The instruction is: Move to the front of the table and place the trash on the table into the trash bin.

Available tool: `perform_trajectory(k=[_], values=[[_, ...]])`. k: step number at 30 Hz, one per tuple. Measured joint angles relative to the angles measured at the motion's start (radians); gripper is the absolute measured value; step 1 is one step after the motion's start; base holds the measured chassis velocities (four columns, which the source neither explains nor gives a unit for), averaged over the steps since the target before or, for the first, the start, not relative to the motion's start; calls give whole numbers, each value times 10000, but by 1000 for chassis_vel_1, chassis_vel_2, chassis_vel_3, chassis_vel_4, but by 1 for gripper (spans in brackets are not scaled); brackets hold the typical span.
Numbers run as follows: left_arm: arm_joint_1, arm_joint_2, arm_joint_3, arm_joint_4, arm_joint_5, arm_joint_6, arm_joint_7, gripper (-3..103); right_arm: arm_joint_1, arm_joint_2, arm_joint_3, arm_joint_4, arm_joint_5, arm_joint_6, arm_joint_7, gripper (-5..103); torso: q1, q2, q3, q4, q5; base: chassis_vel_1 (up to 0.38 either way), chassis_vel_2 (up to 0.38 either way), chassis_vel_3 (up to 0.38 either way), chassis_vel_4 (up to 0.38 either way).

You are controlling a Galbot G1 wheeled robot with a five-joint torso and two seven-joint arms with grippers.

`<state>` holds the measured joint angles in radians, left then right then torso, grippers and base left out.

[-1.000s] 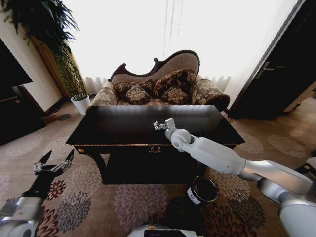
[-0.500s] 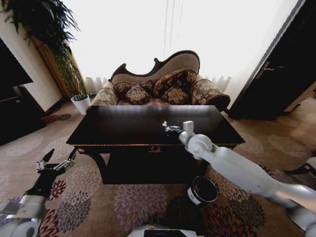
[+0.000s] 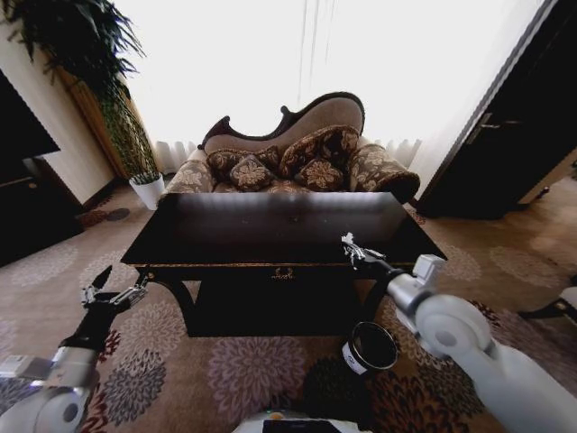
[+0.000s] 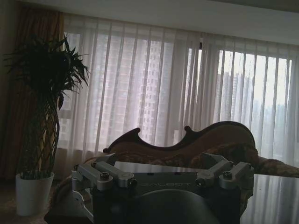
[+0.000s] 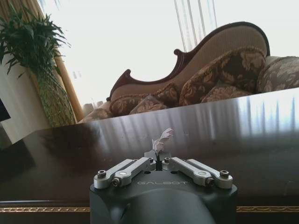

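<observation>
The right gripper (image 3: 350,245) hangs over the front right edge of the large dark-brown glossy wooden table (image 3: 234,234), its fingers closed together on a small white crumpled paper scrap (image 5: 161,139). In the right wrist view the scrap stands up from between the fingertips, pinched at its lower end, with the polished tabletop stretching away behind it. Below and just toward the robot from that gripper, the small round black trash bin with a white label (image 3: 369,347) stands on the patterned carpet (image 3: 225,370) beside the table's front right leg; the held scrap is above the table edge, not over the bin's mouth.

The left gripper (image 3: 113,290) is held above table height over the carpet off the table's front left corner, well apart from the table, its fingers spread apart and holding nothing.

Behind the table stands a curved-back sofa with patterned cushions (image 3: 297,158), and a tall plant in a white pot (image 3: 147,188) is at the far left
</observation>
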<state>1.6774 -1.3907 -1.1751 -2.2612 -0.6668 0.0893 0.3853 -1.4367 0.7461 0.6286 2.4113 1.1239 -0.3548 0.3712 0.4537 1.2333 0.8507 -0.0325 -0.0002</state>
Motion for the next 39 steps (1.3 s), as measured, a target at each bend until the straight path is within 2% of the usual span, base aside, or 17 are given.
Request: perform_trajectory(k=[5, 9, 11, 12, 13, 14, 16, 17, 19, 20, 22, 23, 27, 28, 31, 35, 39], values=[[-61, 76, -47, 47, -134, -4, -1, 100, -1452, 831, 1180, 459, -1263, 576, -833, 1, 0, 1, 0, 0, 0, 0, 0, 0, 0], [-72, 102, -73, 47, -205, -5, 0, 100, -2090, 1237, 1591, 545, -1642, 888, -1061, 1, 1, 1, 0, 0, -3, 0, 0, 0, 0], [-72, 130, -125, 47, -288, -7, -1, 100, -2565, 1747, 1674, 181, -2558, 1738, -1454, 1, 0, 1, 1, 0, -3, 0, 0, 0, 0], [-72, 130, -125, 47, -288, -7, -1, 100, -2565, 1747, 1674, 181, -2558, 1738, -1454, 1, 0, 1, 1, 0, -3, 0, 0, 0, 0], [-71, 143, -150, 52, -318, -14, 0, 100, -2645, 1924, 1621, -102, -2993, 2221, -1681, 1, 0, 1, 0, 0, -2, 0, 0, 0, 0], [-70, 149, -158, 57, -328, -16, 0, 100, -2665, 1978, 1597, -204, -3141, 2403, -1767, 1, 0, 1, 0, 0, -1, 0, 0, 0, 0], [-52, 211, -221, 93, -414, -38, 0, 100, -2850, 2437, 1346, -1145, -3997, 3978, -2432, 1, 1, 0, 1, 1, -1, 0, 0, 0, 0], [-50, 228, -230, 101, -429, -40, -1, 100, -2909, 2579, 1261, -1484, -4067, 4470, -2613, 1, 2, 0, 2, 1, 0, 0, 0, 0, 0], [-49, 230, -231, 102, -433, -41, -1, 100, -2922, 2626, 1228, -1609, -4087, 4652, -2679, 1, 2, 0, 2, 0, 0, 0, 0, 0, 0], [-32, 237, -230, 103, -435, -42, -1, 100, -2923, 2828, 1087, -2310, -4260, 5530, -3114, 1, 2, -1, 2, 0, -2, 0, 0, 0, 0], [-9, 236, -217, 85, -436, -43, -2, 100, -2826, 2952, 904, -3137, -4493, 6511, -3652, 1, 1, -1, 1, 1, -3, 0, 0, 0, 0], [-9, 236, -217, 85, -436, -43, -2, 100, -2826, 2952, 904, -3137, -4493, 6511, -3652, 1, 1, -1, 1, 1, -3, 0, 0, 0, 0], [63, 248, -207, 24, -437, -42, -8, 100, -2413, 3165, 395, -5080, -4515, 8665, -5172, 1, 1, -2, 2, 0, 2, 0, 0, 0, 0], [63, 248, -207, 24, -437, -42, -8, 100, -2413, 3165, 395, -5080, -4515, 8665, -5172, 1, 1, -2, 2, 0, 2, 0, 0, 0, 0], [136, 261, -243, -32, -437, -35, -10, 100, -1958, 3210, -13, -6333, -4546, 9796, -5945, 1, 2, -1, 2, 0, -1, 0, 0, 0, 0], [209, 261, -310, -96, -452, -24, -18, 100, -1499, 3208, -371, -7495, -4750, 10226, -6132, 1, 1, -1, 1, 1, 0, 0, 0, 0, 0], [312, 260, -424, -167, -477, -18, -20, 100, -898, 3184, -751, -8823, -5100, 10171, -5895, 1, 2, -1, 2, 1, 1, 0, 0, 0, 0]])
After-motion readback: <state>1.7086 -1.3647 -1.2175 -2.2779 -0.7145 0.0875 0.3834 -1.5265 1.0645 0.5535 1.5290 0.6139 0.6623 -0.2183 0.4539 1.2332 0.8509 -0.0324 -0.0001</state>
